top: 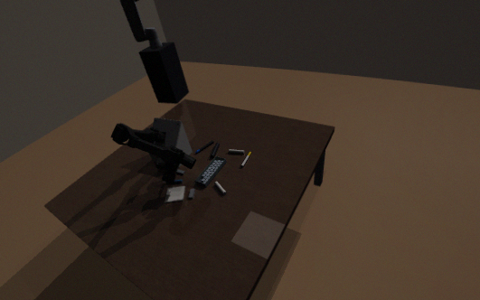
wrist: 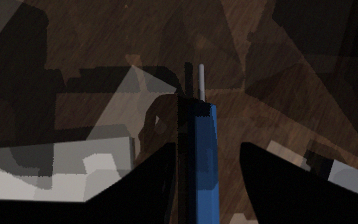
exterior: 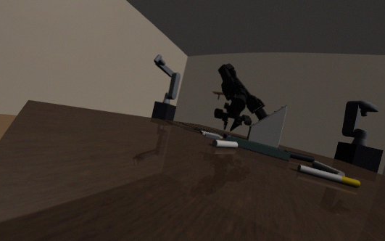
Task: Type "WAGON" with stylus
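Note:
The stylus (wrist: 206, 165) (top: 178, 182), a blue barrel with a thin metal tip, lies on the desk; in the wrist view it runs upright up the middle, its tip pointing up. My gripper (wrist: 208, 145) (exterior: 229, 128) is partly open and empty. Its dark fingers stand on either side of the stylus in the wrist view, above it and lined up with it. The keyboard (top: 211, 172) (exterior: 265, 148) lies on the desk beyond the arm and is out of the wrist view. The rear end of the stylus is cut off by the wrist view's lower edge.
A white block (top: 175, 194) (wrist: 95, 185) lies left of the stylus in the wrist view, a small grey block (wrist: 346, 176) right of it. A grey slanted panel (top: 183, 140) (exterior: 268, 127) stands by the arm. A white cylinder (top: 220, 188) (exterior: 225, 144) and a yellow-ended pen (top: 246, 159) (exterior: 323, 175) lie near the keyboard.

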`<move>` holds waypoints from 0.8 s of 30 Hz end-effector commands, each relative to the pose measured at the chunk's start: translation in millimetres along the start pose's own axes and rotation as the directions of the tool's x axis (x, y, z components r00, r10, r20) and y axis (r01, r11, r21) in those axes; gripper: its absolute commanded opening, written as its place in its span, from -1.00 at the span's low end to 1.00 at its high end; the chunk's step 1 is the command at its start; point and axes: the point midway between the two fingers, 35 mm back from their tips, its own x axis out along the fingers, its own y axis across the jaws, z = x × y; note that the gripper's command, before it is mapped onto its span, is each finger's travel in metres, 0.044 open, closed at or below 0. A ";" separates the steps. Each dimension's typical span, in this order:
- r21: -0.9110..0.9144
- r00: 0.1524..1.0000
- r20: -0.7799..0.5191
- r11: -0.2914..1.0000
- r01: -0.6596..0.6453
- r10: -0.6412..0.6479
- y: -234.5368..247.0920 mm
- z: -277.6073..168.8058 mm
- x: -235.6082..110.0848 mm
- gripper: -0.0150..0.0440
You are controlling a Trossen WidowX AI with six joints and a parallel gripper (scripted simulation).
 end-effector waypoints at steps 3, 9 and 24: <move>-0.003 1.000 0.005 1.000 -0.003 0.003 0.0 -1.6 5.8 0.02; -0.003 1.000 0.005 1.000 -0.003 0.003 -0.2 -3.6 9.7 0.02; -0.003 1.000 0.005 1.000 -0.003 0.003 -0.2 -9.0 19.5 0.02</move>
